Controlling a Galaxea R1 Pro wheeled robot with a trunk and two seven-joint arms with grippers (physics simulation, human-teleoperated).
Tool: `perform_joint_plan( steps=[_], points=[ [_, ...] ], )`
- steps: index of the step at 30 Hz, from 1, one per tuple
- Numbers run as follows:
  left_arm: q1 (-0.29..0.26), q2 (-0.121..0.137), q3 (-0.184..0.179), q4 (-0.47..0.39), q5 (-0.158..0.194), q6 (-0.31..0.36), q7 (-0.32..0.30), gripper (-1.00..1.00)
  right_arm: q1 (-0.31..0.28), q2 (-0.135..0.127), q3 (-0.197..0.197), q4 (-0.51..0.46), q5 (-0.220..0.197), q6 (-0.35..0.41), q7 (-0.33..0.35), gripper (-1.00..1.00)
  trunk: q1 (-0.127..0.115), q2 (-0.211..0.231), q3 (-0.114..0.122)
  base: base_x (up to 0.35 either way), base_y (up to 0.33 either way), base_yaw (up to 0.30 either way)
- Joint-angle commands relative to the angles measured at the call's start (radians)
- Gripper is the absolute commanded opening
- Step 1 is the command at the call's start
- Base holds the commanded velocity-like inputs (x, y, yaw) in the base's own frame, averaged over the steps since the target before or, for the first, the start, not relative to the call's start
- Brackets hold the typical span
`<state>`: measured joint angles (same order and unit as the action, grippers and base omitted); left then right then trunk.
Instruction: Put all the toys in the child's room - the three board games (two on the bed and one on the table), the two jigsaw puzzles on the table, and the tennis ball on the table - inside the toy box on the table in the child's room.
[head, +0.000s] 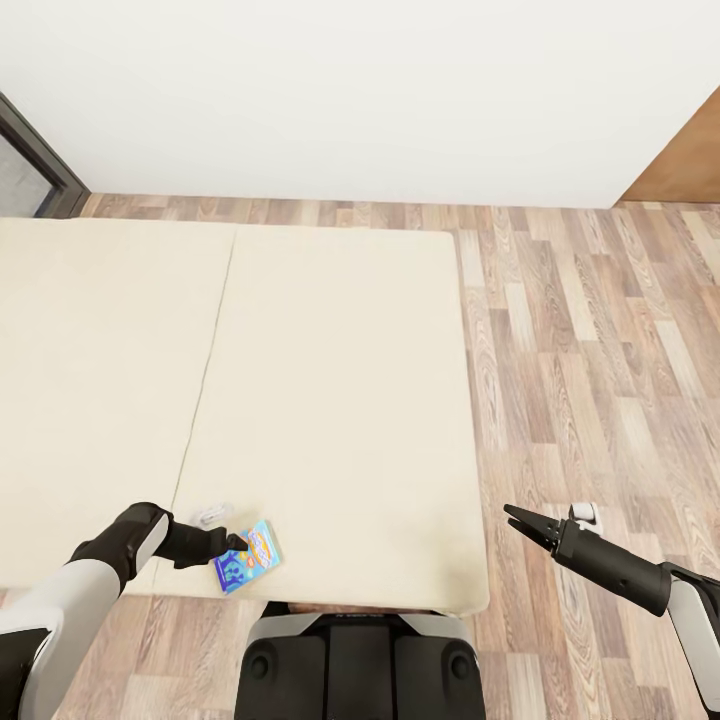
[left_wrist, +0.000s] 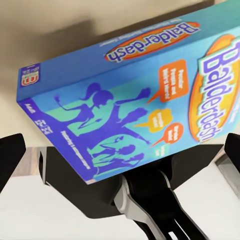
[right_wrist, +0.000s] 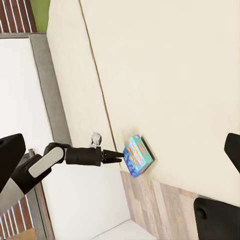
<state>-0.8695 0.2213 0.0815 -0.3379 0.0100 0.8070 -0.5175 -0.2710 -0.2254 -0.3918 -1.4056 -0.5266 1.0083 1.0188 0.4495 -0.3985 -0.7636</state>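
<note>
Left gripper (head: 232, 545) meets the near edge of the light blue board game (head: 248, 557), which lies on the bed (head: 330, 380) by its front edge — whether it is clenched on the box I cannot tell. A thin bite could let it slip off. Right gripper (head: 515, 517) hangs over the floor (head: 600, 350), its fingers spread open — holding nothing.

The Balderdash board game (left_wrist: 135, 100) looks like printed card with a smooth, faintly glossy blue face. The bed (head: 330, 400) is a matt beige mattress, cloth-like and unpatterned. The floor (head: 590, 380) is grained wood planking with a soft sheen. The left gripper's fingers (head: 232, 543) are matt black, plastic-looking.
</note>
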Motion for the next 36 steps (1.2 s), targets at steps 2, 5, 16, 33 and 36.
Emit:
perform_joint_plan(
  steps=[2,5,16,33,36],
  points=[
    [0.000,0.000,0.006,0.000,0.001,0.007,-0.001,1.00,0.000,0.000,-0.001,0.000,0.002,0.004,0.004,1.00,0.001,-0.002,-0.004,0.000,0.000,0.000],
    [0.000,0.000,0.006,0.000,0.001,0.006,-0.001,1.00,0.000,0.000,-0.001,0.000,0.002,0.004,0.004,1.00,0.001,-0.002,-0.008,0.000,0.000,0.000],
    [0.000,0.001,0.006,0.000,-0.001,0.005,-0.001,1.00,0.000,0.000,-0.001,0.000,0.002,0.004,0.004,1.00,0.001,-0.002,-0.026,0.000,0.000,0.000],
    [0.000,0.001,0.009,0.000,-0.001,0.001,0.035,1.00,0.000,0.000,-0.001,0.000,0.002,0.004,0.004,1.00,0.001,-0.002,-0.051,0.000,0.000,0.000],
    [0.000,0.001,0.010,0.000,0.000,0.001,0.047,1.00,0.000,0.000,-0.001,0.000,0.002,0.004,0.004,1.00,0.001,-0.002,-0.055,0.000,0.000,0.000]
  ],
)
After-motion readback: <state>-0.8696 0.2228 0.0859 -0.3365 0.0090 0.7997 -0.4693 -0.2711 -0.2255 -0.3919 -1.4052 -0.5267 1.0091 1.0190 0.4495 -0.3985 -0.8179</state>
